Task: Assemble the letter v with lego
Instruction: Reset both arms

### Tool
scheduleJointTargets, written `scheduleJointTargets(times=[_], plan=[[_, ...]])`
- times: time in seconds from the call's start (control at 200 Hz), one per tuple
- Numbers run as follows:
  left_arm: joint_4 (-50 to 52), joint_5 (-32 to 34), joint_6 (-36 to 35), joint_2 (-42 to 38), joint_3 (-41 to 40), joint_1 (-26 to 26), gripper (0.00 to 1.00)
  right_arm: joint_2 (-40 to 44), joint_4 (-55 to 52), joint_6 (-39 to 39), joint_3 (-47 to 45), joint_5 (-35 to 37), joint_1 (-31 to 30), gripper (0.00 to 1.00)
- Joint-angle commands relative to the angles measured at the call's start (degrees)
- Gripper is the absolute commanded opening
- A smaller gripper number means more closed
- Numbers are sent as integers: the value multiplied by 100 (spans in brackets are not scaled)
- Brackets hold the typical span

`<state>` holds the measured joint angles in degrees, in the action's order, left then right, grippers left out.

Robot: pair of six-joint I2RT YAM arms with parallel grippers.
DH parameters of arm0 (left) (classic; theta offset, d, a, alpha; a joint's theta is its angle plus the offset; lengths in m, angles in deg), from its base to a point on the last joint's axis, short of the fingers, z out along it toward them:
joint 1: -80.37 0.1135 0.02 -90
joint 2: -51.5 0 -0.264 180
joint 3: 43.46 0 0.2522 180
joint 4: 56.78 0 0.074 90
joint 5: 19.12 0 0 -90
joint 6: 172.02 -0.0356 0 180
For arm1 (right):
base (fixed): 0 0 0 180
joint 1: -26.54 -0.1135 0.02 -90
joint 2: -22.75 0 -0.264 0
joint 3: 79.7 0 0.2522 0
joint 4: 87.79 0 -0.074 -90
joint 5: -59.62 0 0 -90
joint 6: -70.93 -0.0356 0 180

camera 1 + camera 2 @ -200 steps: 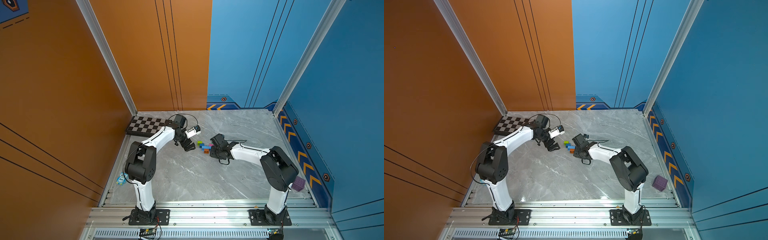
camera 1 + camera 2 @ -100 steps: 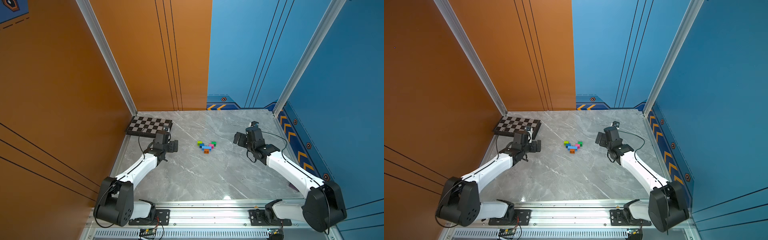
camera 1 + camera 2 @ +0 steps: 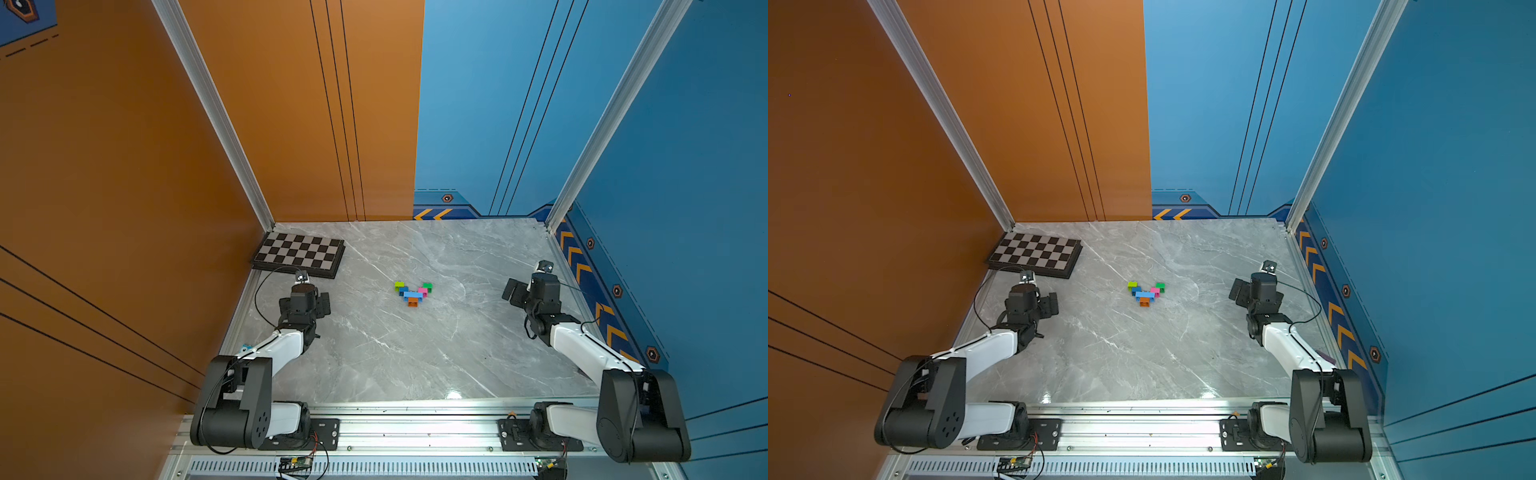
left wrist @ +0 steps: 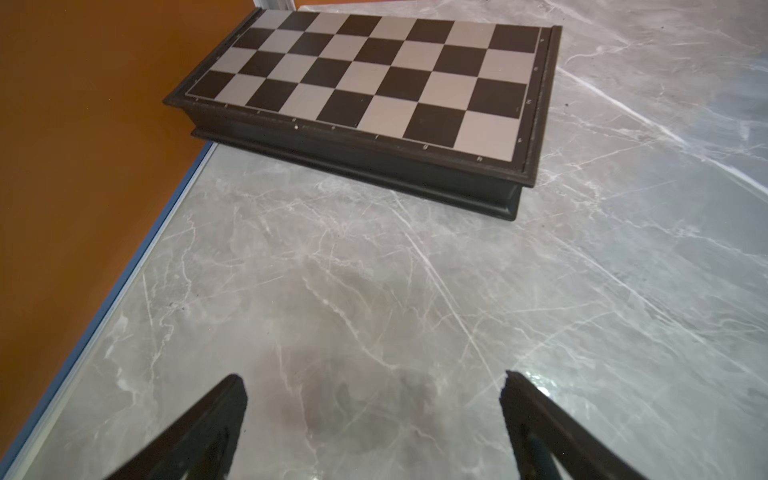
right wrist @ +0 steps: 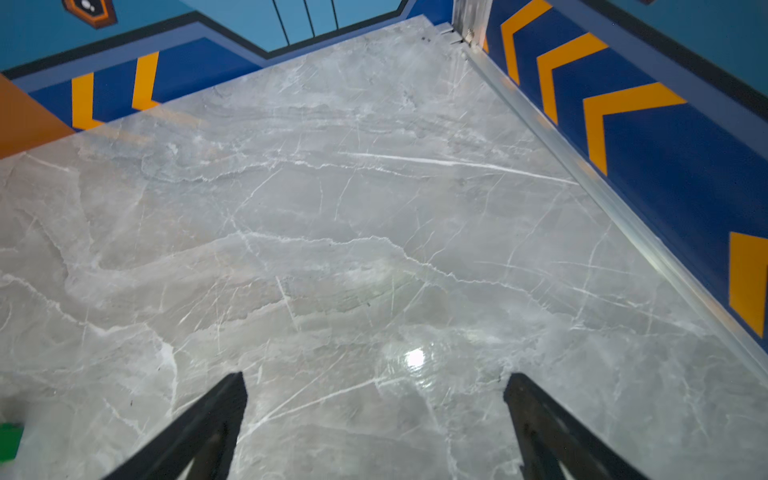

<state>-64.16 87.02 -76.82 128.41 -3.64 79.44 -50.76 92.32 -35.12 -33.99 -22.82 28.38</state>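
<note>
A second ago both arms were bent in over the middle of the bench [image 3: 415, 357], their claws crowding the lego from either side. Now they have drawn right back, and the letter v [image 3: 412, 293] lies on its own on the grey marble, in the same spot where the bricks sat then. Its orange brick [image 3: 412, 302] makes the point, on the side nearest the arm bases. The light-blue brick [image 3: 413, 294] sits just behind it, with the dark blue brick [image 3: 403, 290] and pink brick [image 3: 422, 291] stepping outward. The lime brick [image 3: 399, 285] and green brick [image 3: 427, 286] are the two tips. The left claw [image 3: 324, 302] now hangs well out to the left of the letter v and the right claw [image 3: 512, 291] well out to its right, neither touching it. Half a second ago they were already clear of it; since then the claws have moved farther apart, the elbows staying about where they were. From the left wrist, the left claw [image 4: 372, 376] is spread wide with only bare marble between its fingers. The chessboard [image 4: 365, 83] lies beyond it, farther left of the letter v and toward the back wall. From the right wrist, the right claw [image 5: 376, 376] gapes just as wide and holds nothing, and a sliver of green shows at the picture's edge.
</note>
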Motion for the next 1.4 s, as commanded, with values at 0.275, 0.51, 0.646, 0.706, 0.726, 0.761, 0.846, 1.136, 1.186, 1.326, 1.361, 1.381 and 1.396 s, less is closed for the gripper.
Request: scheduleJointTargets(times=[0.275,0.51,0.646,0.706,0.726,0.761,0.846,1.136,1.186,1.326,1.361,1.381,1.396], plan=[[-2980,-1423,-328,1072,-525,238,98,-846,2005,17,-571,-2220,799,100],[-2857,-1241,-546,1178,-356,49,98,89,1956,447,-1156,-464,519,100],[-2847,-1210,-550,1169,-360,40,98,-455,2413,199,-976,-984,897,100],[-2837,-1194,-549,1170,-356,26,98,-748,2901,368,-997,-1790,894,100],[-2836,-1186,-554,1167,-361,23,98,-762,2851,448,-968,-1561,785,100],[-2838,-1175,-554,1163,-357,16,98,-855,2994,512,-983,-1180,599,100],[-2836,-1149,-563,1164,-357,5,98,-1072,2406,1003,-573,-1228,256,100],[-2836,-1096,-582,1168,-357,-32,98,-1439,3664,1344,-1040,-422,-267,100],[-2842,-1091,-583,1157,-356,-30,98,-1291,3109,1374,-916,-260,-328,100],[-2834,-1078,-595,1153,-371,-39,98,-1338,3109,1307,-861,-211,-299,100],[-2836,-1057,-601,1152,-372,-47,98,-1328,3112,1313,-857,-206,-299,100],[-2840,-1052,-599,1157,-367,-48,98,-1332,3112,1307,-857,-202,-307,100],[-2836,-1052,-601,1157,-364,-54,98,-1328,3109,1309,-857,-208,-308,100]])
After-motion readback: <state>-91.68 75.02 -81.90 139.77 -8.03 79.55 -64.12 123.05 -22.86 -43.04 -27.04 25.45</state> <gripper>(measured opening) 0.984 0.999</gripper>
